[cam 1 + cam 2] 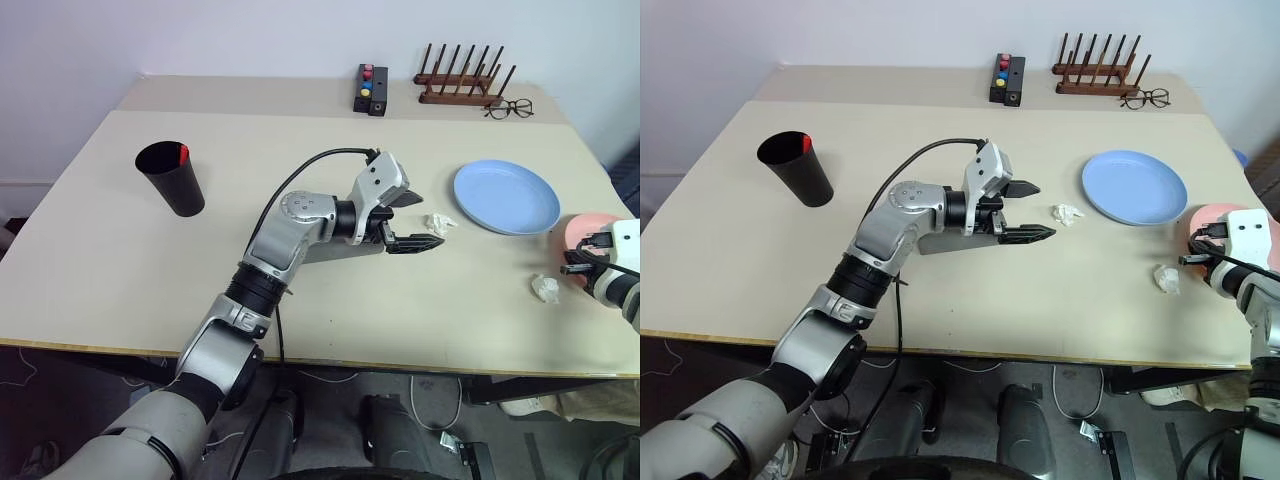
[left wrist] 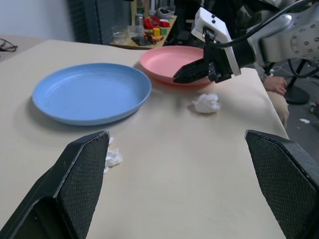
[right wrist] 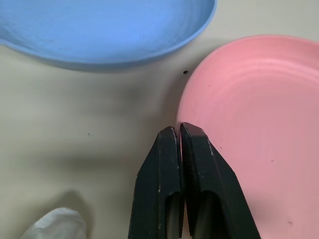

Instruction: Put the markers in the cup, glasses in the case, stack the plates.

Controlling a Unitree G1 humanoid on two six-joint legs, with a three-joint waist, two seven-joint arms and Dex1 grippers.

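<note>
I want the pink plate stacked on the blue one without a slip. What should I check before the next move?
1. Right gripper shut: ok.
2. Firm pinch on the pink plate: cannot tell; the tips meet right at its rim.
3. Blue plate empty and flat: ok.
4. Left gripper open and apart from both plates: ok.
5. Paper wad away from the right gripper: not ok; it lies close by.
</note>
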